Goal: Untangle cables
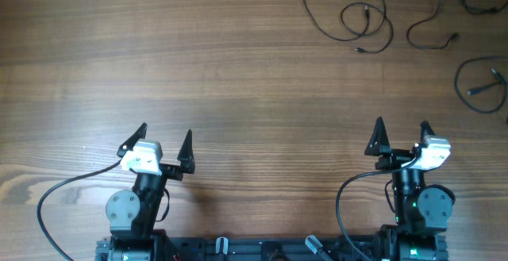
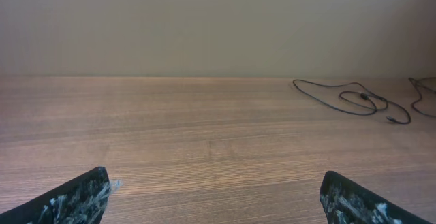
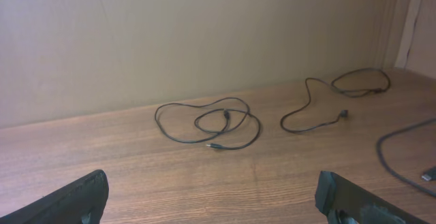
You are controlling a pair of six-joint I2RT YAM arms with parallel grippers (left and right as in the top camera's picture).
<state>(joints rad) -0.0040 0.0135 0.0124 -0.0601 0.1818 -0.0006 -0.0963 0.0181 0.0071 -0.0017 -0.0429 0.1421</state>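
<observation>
Three thin black cables lie apart as loose loops at the far right of the table. The first cable (image 1: 349, 15) is a double loop; it also shows in the right wrist view (image 3: 211, 123) and the left wrist view (image 2: 351, 100). The second cable (image 1: 444, 15) (image 3: 327, 105) snakes toward the far right corner. The third cable (image 1: 480, 82) (image 3: 402, 149) loops at the right edge. My left gripper (image 1: 165, 138) (image 2: 214, 200) is open and empty near the front left. My right gripper (image 1: 402, 130) (image 3: 211, 200) is open and empty near the front right, well short of the cables.
The wooden table (image 1: 198, 71) runs to a plain beige wall (image 3: 204, 33) at its far edge. Thicker black arm cables (image 1: 55, 193) curve beside each arm base at the front edge.
</observation>
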